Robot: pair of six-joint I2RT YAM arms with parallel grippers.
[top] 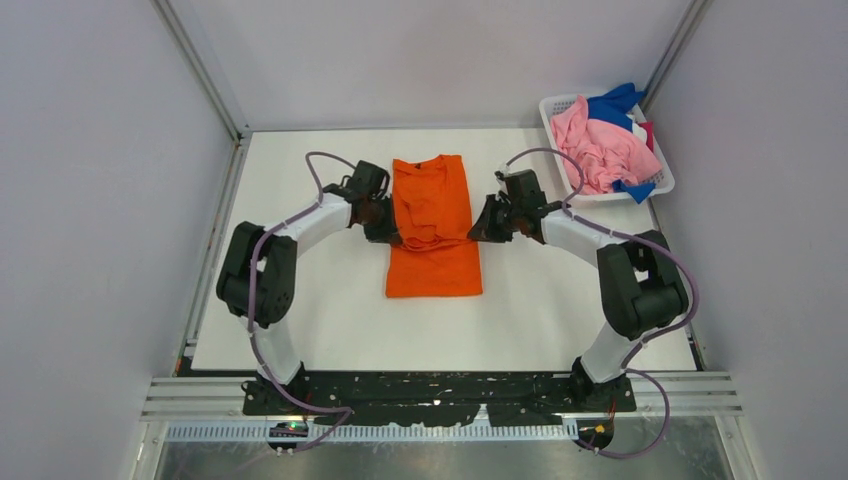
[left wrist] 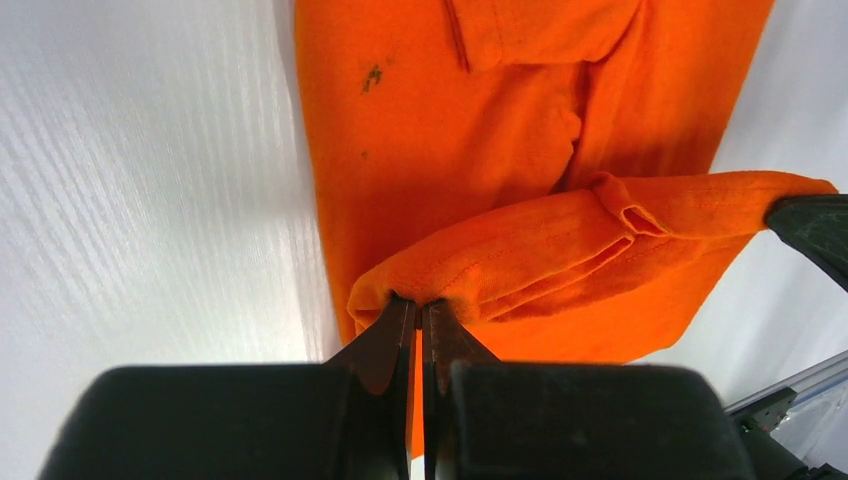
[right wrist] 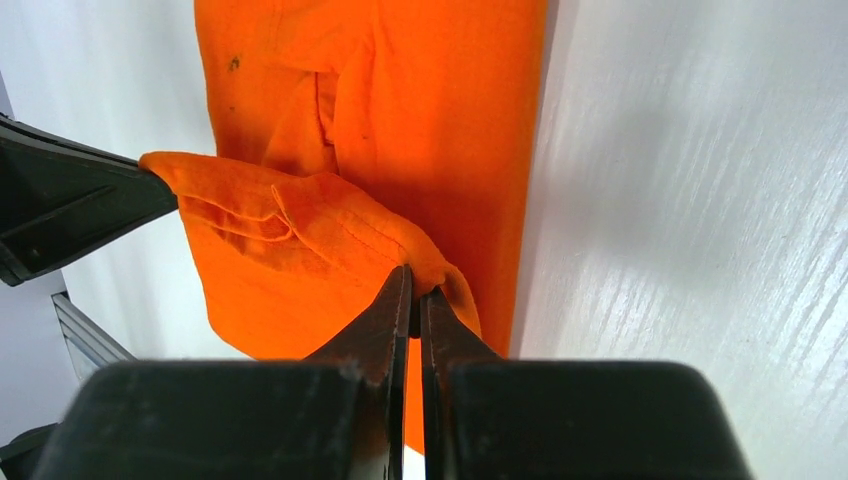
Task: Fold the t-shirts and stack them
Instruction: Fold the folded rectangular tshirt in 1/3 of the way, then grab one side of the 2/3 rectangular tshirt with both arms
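Note:
The orange t-shirt (top: pixel 433 225) lies as a long narrow strip in the middle of the white table (top: pixel 300 330), collar end far from me. My left gripper (top: pixel 387 232) is shut on the left corner of a raised fold of it (left wrist: pixel 470 265). My right gripper (top: pixel 480 229) is shut on the right corner of the same fold (right wrist: pixel 320 215). The fold hangs taut between the two grippers, a little above the flat part. The other gripper's black finger shows at the edge of each wrist view. Pink (top: pixel 600 150), blue (top: pixel 612 103) and magenta shirts lie bunched in the basket.
The white mesh basket (top: pixel 663 183) stands at the far right corner of the table. Grey walls close in both sides and the back. The metal rail with the arm bases (top: pixel 440 395) runs along the near edge.

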